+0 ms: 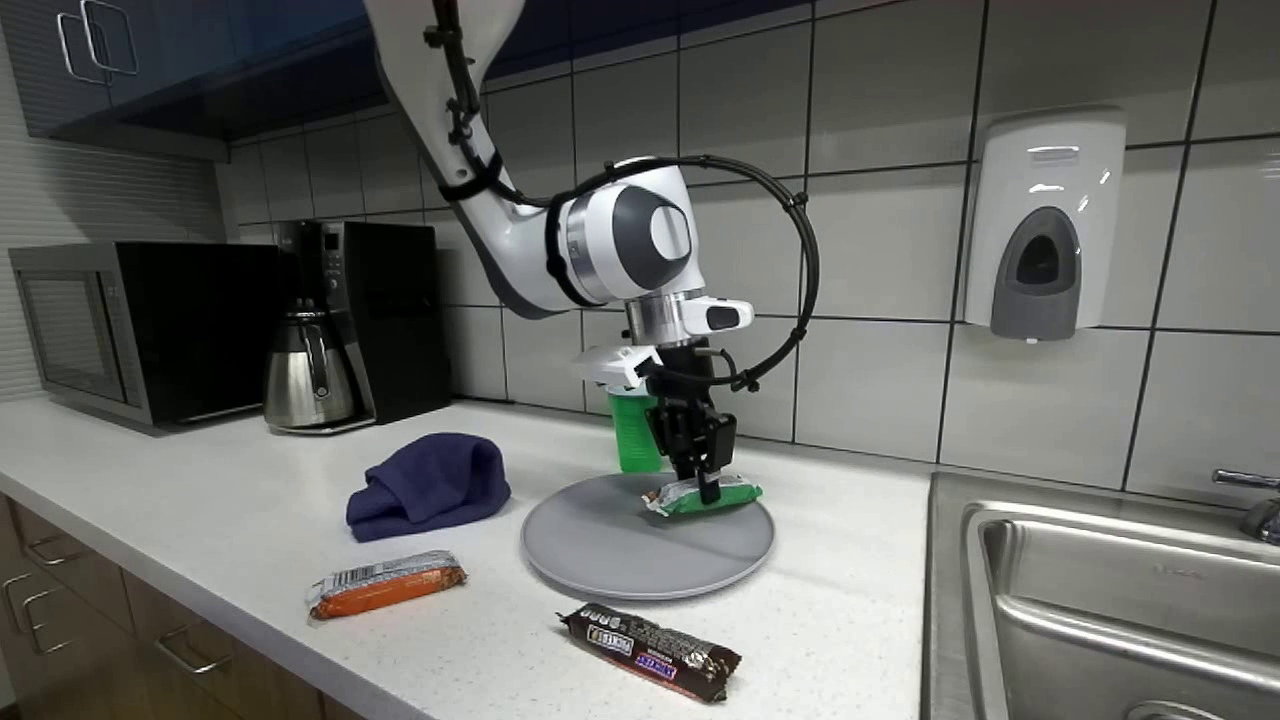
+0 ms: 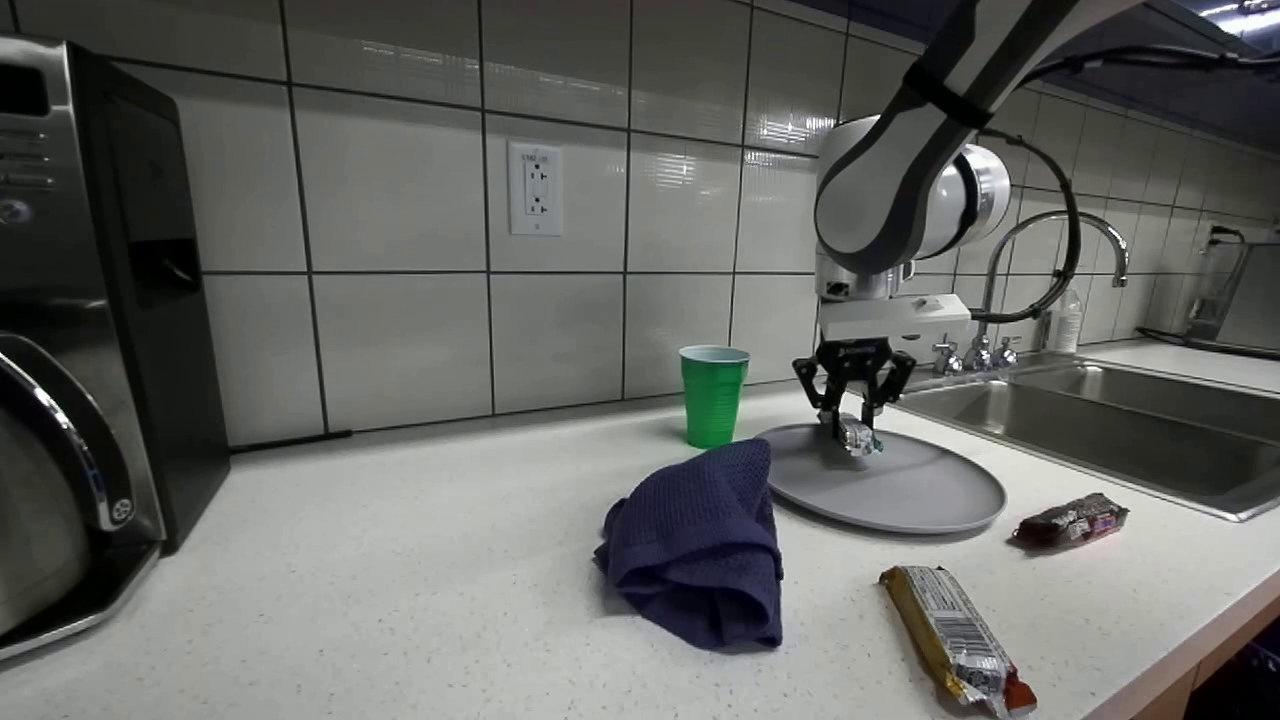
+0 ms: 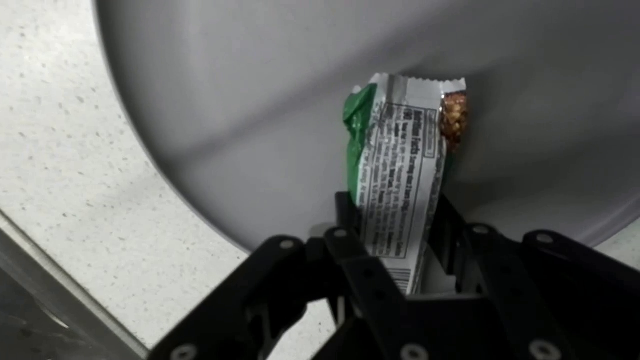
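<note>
The white counter [image 1: 200, 480] supports the gray plate [image 1: 610, 545]. The steel sink [image 1: 1110, 570] is located to one side of the plate, beyond a strip of counter. The purple towel [image 2: 700, 545] is bunched near the plate's opposite side. The gripper [image 2: 852, 430] is positioned over the plate, jaws partly apart and opening around the green-and-white bar [image 3: 400, 170]. The green cup [image 2: 712, 395] stands upright behind the plate. The bar is over the plate; whether it is in contact with the plate cannot be determined. The orange bar [image 1: 385, 585] and brown bar [image 1: 655, 650] lie in front of the plate, brown nearer.
</note>
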Robot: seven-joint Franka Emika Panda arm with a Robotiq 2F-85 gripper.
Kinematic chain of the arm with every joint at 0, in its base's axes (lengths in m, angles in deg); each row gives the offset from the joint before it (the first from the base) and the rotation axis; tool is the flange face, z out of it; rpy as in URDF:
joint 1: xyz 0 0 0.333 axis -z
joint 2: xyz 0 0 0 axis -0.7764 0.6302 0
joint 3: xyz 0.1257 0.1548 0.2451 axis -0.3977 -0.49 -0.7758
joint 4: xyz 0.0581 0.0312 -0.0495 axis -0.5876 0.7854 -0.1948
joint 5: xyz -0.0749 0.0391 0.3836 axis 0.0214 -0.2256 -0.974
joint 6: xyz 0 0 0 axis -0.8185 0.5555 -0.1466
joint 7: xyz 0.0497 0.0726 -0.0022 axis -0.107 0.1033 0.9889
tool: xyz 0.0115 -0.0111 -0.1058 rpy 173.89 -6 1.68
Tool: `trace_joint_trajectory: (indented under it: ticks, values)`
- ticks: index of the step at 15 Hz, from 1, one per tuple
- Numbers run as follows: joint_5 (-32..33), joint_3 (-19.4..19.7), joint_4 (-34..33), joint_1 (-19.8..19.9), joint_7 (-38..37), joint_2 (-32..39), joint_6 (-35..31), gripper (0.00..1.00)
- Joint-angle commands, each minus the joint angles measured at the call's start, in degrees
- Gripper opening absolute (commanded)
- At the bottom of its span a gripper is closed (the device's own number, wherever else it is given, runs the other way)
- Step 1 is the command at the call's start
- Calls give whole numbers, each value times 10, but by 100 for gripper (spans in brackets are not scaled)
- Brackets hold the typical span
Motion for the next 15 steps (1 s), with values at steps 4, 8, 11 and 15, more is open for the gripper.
trace_joint_trajectory:
  ticks: [4, 8, 11, 15]
  values:
    - [6, -3, 22, 1, 18, -33, 10, 93]
    - [-5, -6, 14, 11, 23, -50, 27, 100]
    - [-8, -7, 18, 17, 19, -69, 36, 100]
    - [2, -5, 3, 13, 3, -40, 16, 100]
